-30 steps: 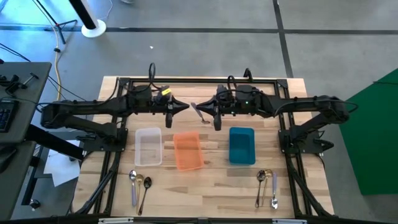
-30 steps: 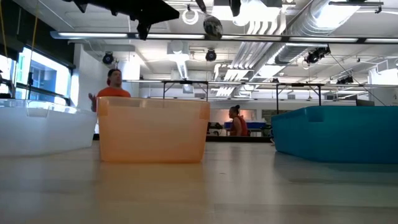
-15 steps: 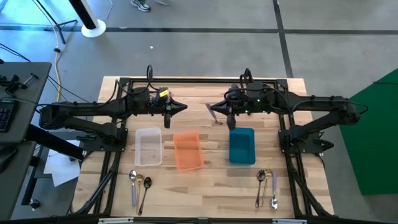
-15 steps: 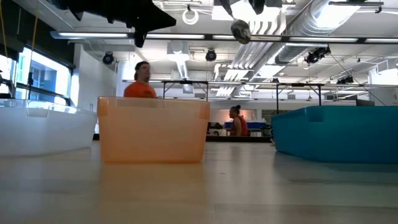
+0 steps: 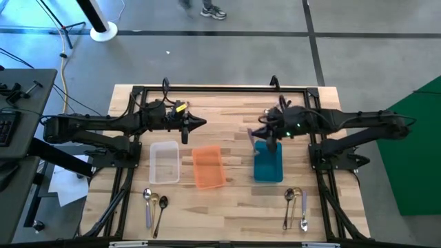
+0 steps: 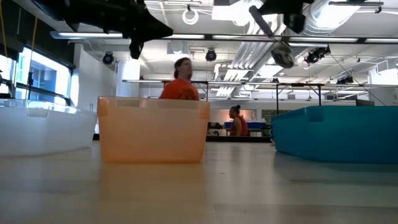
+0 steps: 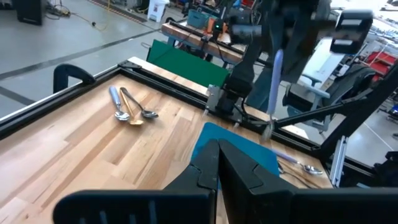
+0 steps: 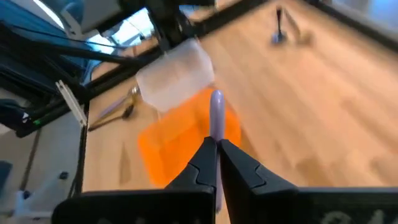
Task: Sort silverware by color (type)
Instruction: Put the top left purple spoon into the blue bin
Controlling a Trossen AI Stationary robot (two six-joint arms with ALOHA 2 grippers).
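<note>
Since a second ago the right claw (image 5: pixel 260 132) has swung from above the surface's middle to the blue tray's (image 5: pixel 268 165) far edge, pinched shut on a lilac-handled spoon (image 8: pixel 216 111) held high above the wooden surface (image 5: pixel 238 196). The left claw (image 5: pixel 202 122) hangs closed and empty beyond the orange tray (image 5: pixel 165 162). In the low view the spoon's shiny bowl (image 6: pixel 283 55) shows, while the translucent orange tray (image 6: pixel 153 130) partly hides a person in orange (image 6: pixel 181 84).
</note>
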